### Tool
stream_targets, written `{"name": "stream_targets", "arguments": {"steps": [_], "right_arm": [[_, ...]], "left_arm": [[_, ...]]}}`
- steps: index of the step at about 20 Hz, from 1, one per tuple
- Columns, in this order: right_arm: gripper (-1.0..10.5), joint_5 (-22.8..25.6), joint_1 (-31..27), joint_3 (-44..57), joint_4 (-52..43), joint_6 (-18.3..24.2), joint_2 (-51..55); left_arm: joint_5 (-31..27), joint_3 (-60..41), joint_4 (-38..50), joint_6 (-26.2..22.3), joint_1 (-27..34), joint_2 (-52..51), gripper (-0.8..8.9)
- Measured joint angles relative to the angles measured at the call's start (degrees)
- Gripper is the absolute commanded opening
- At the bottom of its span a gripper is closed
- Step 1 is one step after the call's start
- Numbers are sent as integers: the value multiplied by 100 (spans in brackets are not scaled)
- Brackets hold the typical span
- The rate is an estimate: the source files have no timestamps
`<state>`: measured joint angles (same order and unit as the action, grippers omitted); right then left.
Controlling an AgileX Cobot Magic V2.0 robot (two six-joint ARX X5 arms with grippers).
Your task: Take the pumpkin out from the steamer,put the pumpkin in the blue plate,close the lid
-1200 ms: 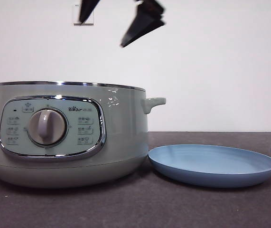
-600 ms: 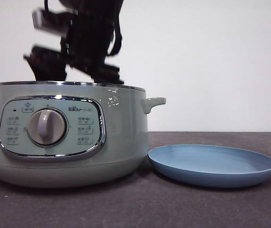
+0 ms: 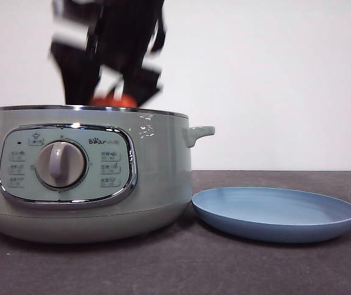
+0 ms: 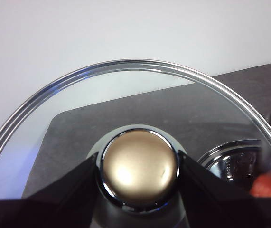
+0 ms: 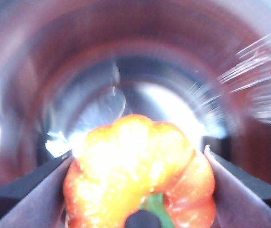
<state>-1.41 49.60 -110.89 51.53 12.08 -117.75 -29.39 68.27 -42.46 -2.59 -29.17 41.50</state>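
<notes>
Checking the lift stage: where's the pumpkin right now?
The pumpkin sits between the right end effector's jaws; in the front view it is just above the steamer's rim, left of the blue plate.

From the front, the pot's wall hides most of the pumpkin; only an orange sliver shows above the rim. The arm over it is smeared by motion, so the right gripper has no clear outline there. The pot's left side is cut off by the picture's edge.

In the right wrist view, the pot's inside is a streaked blur, and the pumpkin is glared to near white and cut off below.

In the left wrist view, the lid's rim runs out of the picture on both sides. Through the glass, only part of the pot's rim and a blurred orange patch show.
</notes>
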Motion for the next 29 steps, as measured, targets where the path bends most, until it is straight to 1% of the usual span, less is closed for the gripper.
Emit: {"name": "stream_targets", "arguments": {"steps": [2, 4, 7, 10, 12, 14, 17, 19, 21, 23, 25, 27, 29], "right_arm": [[-6, 13, -83, -2, 197, 44, 772], [-6, 11, -295, -9, 640, 63, 1384], [-9, 13, -863, -9, 1757, 11, 2210], [-12, 15, -1493, -7, 2621, -190, 2575], [-13, 42, -1711, 138, 2612, -341, 2651], [-12, 94, -1775, 619, 2553, -470, 2898], [-12, 146, -1775, 1864, 1788, -669, 3569], [-12, 155, -1775, 2841, 1062, -841, 3956], [-12, 162, -1775, 3744, 243, -1043, 4083], [-12, 164, -1775, 4470, -584, -1154, 4048], [-12, 164, -1775, 5040, -1491, -1281, 3995], [-12, 181, -1775, 5390, -2197, -1366, 3862], [-12, 291, -1821, 5460, -2382, -1403, 3585]], "left_arm": [[4, 0, 4, 0, 0, 4, -8], [72, 0, 120, 0, 0, 28, -8], [409, 2, 610, 0, 0, 192, -8], [844, 4, 859, 0, 0, 461, -9], [951, 7, 918, 0, -7, 671, -9], [1097, 7, 925, 0, -2, 839, -8], [1355, 7, 1054, 0, -9, 975, -9], [1362, 7, 1147, 0, -15, 1003, -8], [1346, 7, 1147, 0, -15, 1003, -8], [1357, 7, 1147, 0, -15, 1003, -8], [1355, 7, 1147, 0, -15, 1003, -9], [1355, 7, 1147, 0, -15, 1003, -8], [1355, 7, 1147, 0, -15, 1003, -9]]}}
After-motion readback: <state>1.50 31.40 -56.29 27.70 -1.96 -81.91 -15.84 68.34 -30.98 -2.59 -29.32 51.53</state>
